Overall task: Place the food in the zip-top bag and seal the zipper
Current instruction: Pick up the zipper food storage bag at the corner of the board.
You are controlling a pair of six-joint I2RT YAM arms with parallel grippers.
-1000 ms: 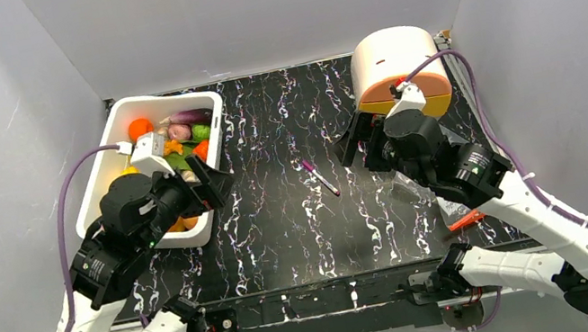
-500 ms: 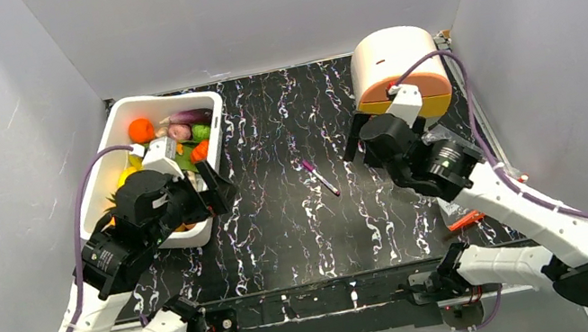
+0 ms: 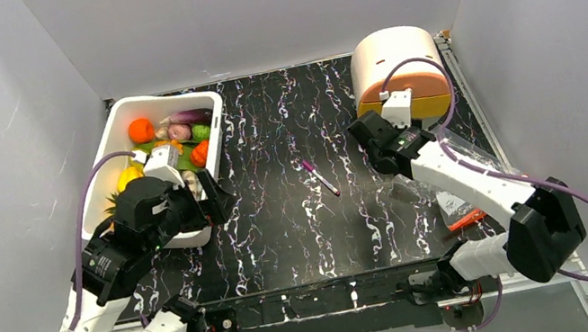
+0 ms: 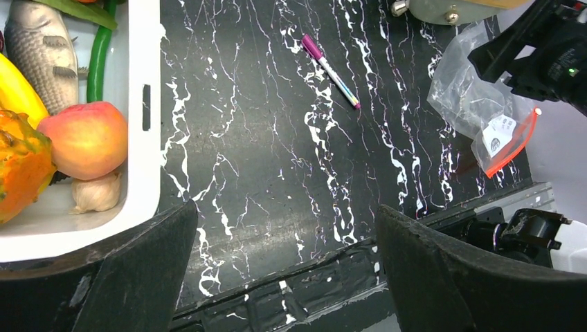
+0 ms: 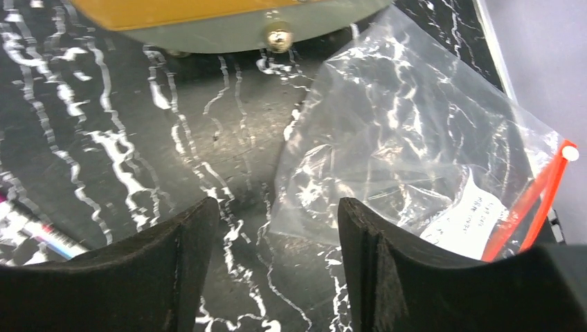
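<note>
The food, several toy fruits and vegetables [image 3: 141, 130], lies in a white tub [image 3: 212, 124] at the far left; the left wrist view shows a peach [image 4: 86, 138] and garlic [image 4: 97, 194] in it. The clear zip-top bag [image 3: 467, 172] lies flat at the right, its orange-red zipper [image 3: 467, 219] at the near end. The bag also shows in the left wrist view [image 4: 471, 97] and the right wrist view [image 5: 408, 138], as does the zipper [image 4: 513, 142] [image 5: 529, 200]. My left gripper [image 3: 207, 198] [image 4: 287, 270] is open and empty over the tub's near right corner. My right gripper [image 3: 376, 144] [image 5: 270, 235] is closing and still empty, just left of the bag.
A thin purple pen [image 3: 320, 177] [image 4: 330, 71] lies mid-table. A round cream and orange container [image 3: 398, 65] [image 5: 208, 17] stands at the far right, just beyond the bag. Grey walls close in the table on three sides.
My right gripper has come down towards the round container and the bag's far end. My left gripper has slid a little nearer, towards the tub's near corner.
</note>
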